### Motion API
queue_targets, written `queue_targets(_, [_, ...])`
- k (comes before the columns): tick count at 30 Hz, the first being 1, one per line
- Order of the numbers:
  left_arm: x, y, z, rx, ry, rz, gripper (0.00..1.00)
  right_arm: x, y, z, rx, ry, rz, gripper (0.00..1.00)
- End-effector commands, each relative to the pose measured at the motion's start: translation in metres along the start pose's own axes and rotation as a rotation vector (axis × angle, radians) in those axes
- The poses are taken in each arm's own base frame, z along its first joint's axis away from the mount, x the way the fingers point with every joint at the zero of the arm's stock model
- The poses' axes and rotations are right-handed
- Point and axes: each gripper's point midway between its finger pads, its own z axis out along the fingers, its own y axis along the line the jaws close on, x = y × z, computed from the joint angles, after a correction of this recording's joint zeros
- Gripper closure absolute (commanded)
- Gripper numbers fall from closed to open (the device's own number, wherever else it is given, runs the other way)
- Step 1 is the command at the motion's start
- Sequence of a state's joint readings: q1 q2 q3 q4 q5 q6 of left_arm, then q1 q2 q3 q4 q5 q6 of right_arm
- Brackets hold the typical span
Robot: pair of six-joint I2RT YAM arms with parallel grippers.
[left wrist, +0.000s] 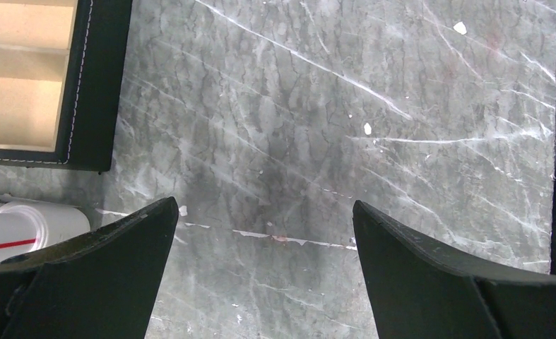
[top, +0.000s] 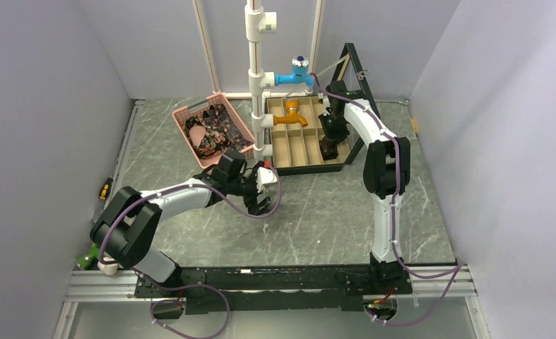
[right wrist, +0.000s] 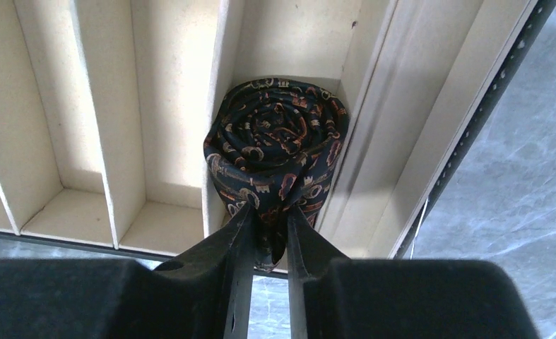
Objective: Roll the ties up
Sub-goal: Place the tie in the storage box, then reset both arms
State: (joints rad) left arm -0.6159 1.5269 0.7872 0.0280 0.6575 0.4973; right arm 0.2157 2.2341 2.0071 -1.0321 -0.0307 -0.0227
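Ties of dark fabric with a busy brown, red and pink pattern are found only in the far half of the grey marbled tabletop point(top: 317, 219): one rolled, the others loose. Nearest, both black-and-white arms are bolted to the near edge. The left gripper point(top: 257, 198) hovers low over bare tabletop at centre left. Its black fingers point(left wrist: 112, 275) are spread wide, with nothing between them but the marbled surface. Just beyond it stands a white plastic pipe stand point(top: 256, 70), which carries an orange tap point(top: 291, 116) and, higher up, a blue tap point(top: 294, 74). Left of the stand, a pink plastic mesh basket point(top: 198, 104) holds the loose ties point(top: 215, 131) in a tangled heap. Right of the stand lies a black rectangular box with beige dividers point(top: 299, 152). The right arm stretches far across the table to the box's right side, with the right gripper point(top: 329, 143) pointing down into it. In the right wrist view, the rolled tie point(right wrist: 275, 148) sits as a tight coil in a narrow compartment on that side, its spiral face turned toward the camera. It touches the dividers on both sides. The right gripper's black fingers point(right wrist: 218, 247) stand only narrowly apart, and a fold from the coil's lower edge hangs between their tips. Whether they pinch that fold or it merely lies in the gap cannot be told.
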Motion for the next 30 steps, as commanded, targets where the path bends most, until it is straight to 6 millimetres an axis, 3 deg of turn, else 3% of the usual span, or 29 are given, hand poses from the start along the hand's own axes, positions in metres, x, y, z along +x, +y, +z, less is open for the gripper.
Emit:
queue_targets(1, [-0.013, 0.008, -0.001, -0.004, -0.033, 0.038, 0.01, -0.03, -0.011, 0.008, 0.046, -0.094, -0.004, 0.76])
queue_targets(13, [-0.019, 0.016, 0.002, -0.013, -0.039, 0.052, 0.01, -0.061, 0.012, -0.048, -0.032, -0.242, -0.016, 0.55])
queue_targets(18, [-0.02, 0.02, 0.0, -0.034, -0.042, 0.04, 0.01, -0.065, 0.023, -0.071, -0.074, -0.282, -0.026, 0.48])
queue_targets(24, [-0.03, 0.035, -0.019, -0.115, -0.102, -0.022, 0.01, -0.05, 0.045, -0.103, -0.168, -0.358, -0.076, 0.35])
queue_targets(30, [-0.036, 0.043, -0.041, -0.182, -0.133, -0.022, 0.01, -0.001, 0.056, -0.112, -0.226, -0.35, -0.088, 0.28])
